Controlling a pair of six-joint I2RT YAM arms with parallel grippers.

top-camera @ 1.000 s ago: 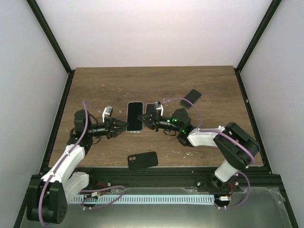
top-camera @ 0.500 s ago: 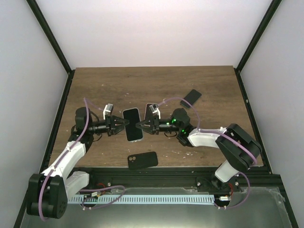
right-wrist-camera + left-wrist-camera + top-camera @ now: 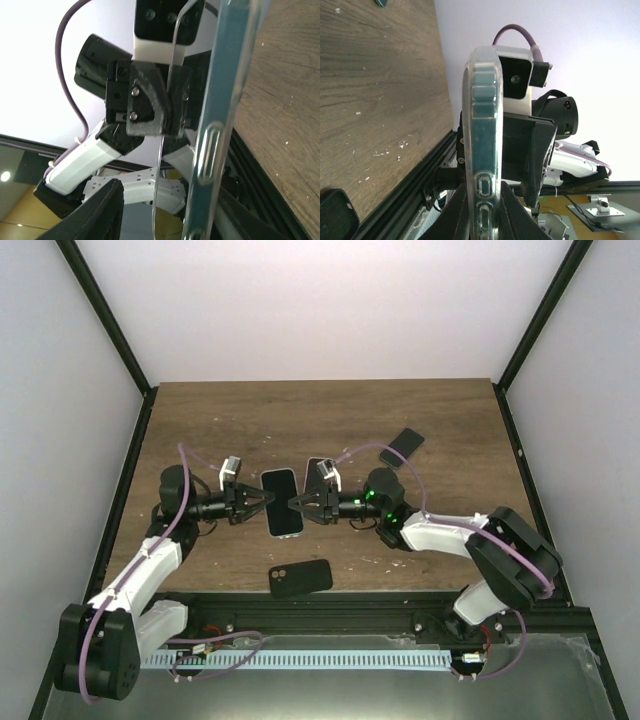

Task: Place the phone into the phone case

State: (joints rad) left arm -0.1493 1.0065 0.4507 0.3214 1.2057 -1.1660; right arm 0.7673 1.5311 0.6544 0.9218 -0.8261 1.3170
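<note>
A phone (image 3: 282,502) with a dark screen and a clear phone case round its edge hangs above the table's middle, between both grippers. My left gripper (image 3: 260,502) is shut on its left long side. The left wrist view shows the phone (image 3: 482,125) edge-on, pinched between the two fingers of the left gripper (image 3: 482,212). My right gripper (image 3: 300,504) is at the phone's right side with its jaws apart. In the right wrist view the phone (image 3: 220,100) lies near one finger of the right gripper (image 3: 165,215), and the other finger (image 3: 100,210) stands well off.
A black phone case (image 3: 300,577) with a camera cutout lies flat near the table's front edge, also visible as the black case (image 3: 335,220) in the left wrist view. Another black flat item (image 3: 402,445) lies at the back right. A black frame rail (image 3: 330,602) borders the front.
The phone has shifted a little toward the front, tilting slightly. My left gripper has closed on it, and my right gripper has opened.
</note>
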